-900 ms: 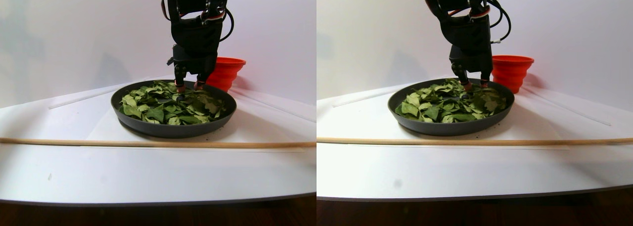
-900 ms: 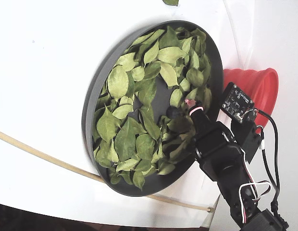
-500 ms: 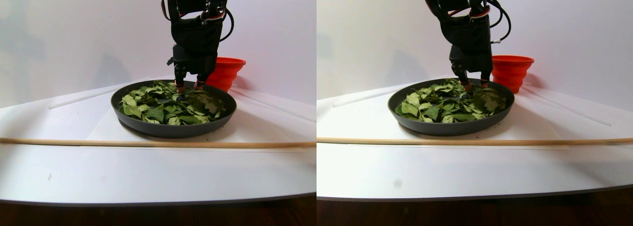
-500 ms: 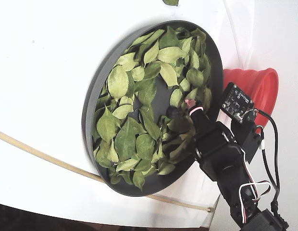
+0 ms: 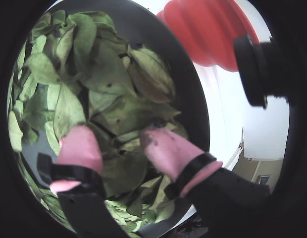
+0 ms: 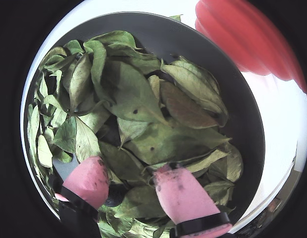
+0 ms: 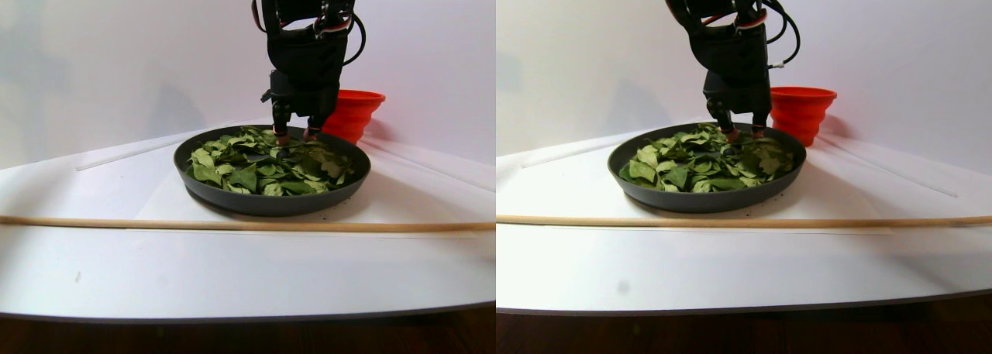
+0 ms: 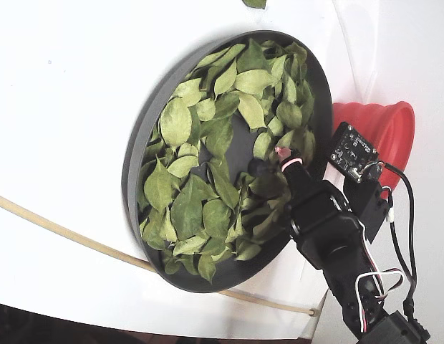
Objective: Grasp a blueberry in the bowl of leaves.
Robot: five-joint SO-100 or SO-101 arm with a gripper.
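Note:
The dark grey bowl (image 8: 136, 165) is full of loose green leaves (image 8: 175, 122). My gripper (image 6: 129, 167) has pink fingertips (image 6: 89, 178) that stand open and low over the leaves near the bowl's rim on the red cup's side. A small dark round blueberry (image 6: 114, 200) lies between the fingers, close to the left one in a wrist view and partly under leaves. In the fixed view it (image 8: 259, 167) sits beside the pink fingertip (image 8: 283, 153). In a wrist view the gripper (image 5: 115, 133) shows only leaves (image 5: 109, 74) between its fingers. The stereo pair view shows the gripper (image 7: 292, 137) pointing straight down into the bowl (image 7: 271, 203).
A red ribbed cup (image 8: 383, 125) stands just beyond the bowl, close to the arm, and also shows in both wrist views (image 5: 208, 29) (image 6: 242, 34). A long thin wooden stick (image 7: 232, 225) lies across the white table in front of the bowl. One loose leaf (image 8: 254, 3) lies outside the rim.

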